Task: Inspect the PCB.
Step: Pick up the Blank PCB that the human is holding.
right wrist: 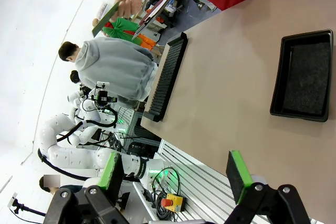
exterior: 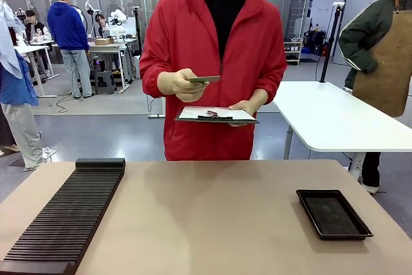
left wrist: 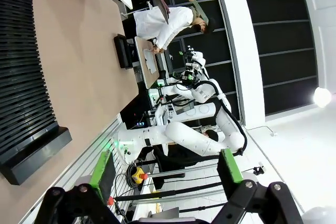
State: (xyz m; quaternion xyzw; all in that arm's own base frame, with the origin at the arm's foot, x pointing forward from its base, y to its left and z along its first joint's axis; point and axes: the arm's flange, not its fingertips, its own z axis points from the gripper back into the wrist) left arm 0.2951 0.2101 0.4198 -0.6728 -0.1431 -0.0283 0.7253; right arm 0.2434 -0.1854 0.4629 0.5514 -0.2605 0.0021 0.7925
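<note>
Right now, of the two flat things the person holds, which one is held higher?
The small green PCB; it is raised above the wider white clipboard, which lies nearly level below it.

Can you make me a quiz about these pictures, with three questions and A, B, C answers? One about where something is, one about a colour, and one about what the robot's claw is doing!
1. Where is the PCB?
A. lying on the table
B. in the person's hand
C. inside the black tray

2. What colour is the person's jacket?
A. blue
B. yellow
C. red

3. How is the left claw?
A. open, with nothing in it
B. shut on the PCB
C. shut on a pen

Answers:
1 B, because the hand holds the small green board up in front of the jacket, well above the table.
2 C, because the zipped jacket is bright red.
3 A, because its two green-padded fingers stand wide apart with nothing between them.
</note>
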